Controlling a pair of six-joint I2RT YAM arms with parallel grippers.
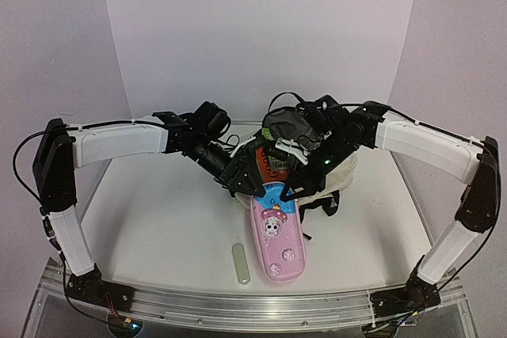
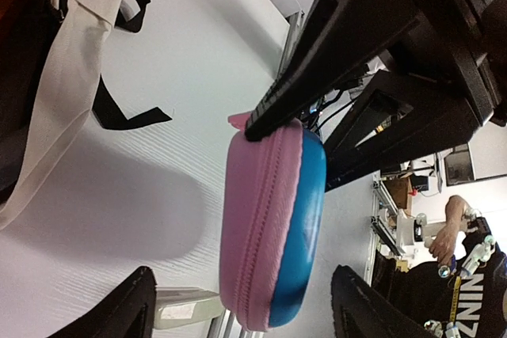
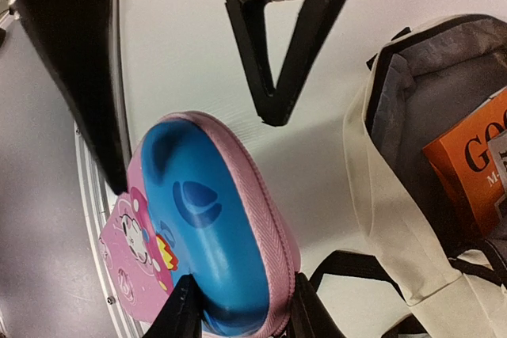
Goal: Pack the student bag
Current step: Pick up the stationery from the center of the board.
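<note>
The cream student bag (image 1: 345, 173) lies open at the table's middle back, its grey lining and an orange book (image 3: 467, 165) showing inside. In front of it a pink and blue cartoon pencil case (image 1: 276, 237) is held up off the table by its blue end. My right gripper (image 3: 244, 314) is shut on that blue end. My left gripper (image 2: 245, 310) is open, one finger on each side of the case's end with gaps on both sides. In the top view both grippers (image 1: 252, 187) (image 1: 295, 189) meet at the case's far end, beside the bag's mouth.
A small whitish bar (image 1: 242, 263) lies left of the pencil case near the front edge. Black bag straps (image 3: 356, 263) trail on the table beside the case. Grey walls enclose the table on three sides.
</note>
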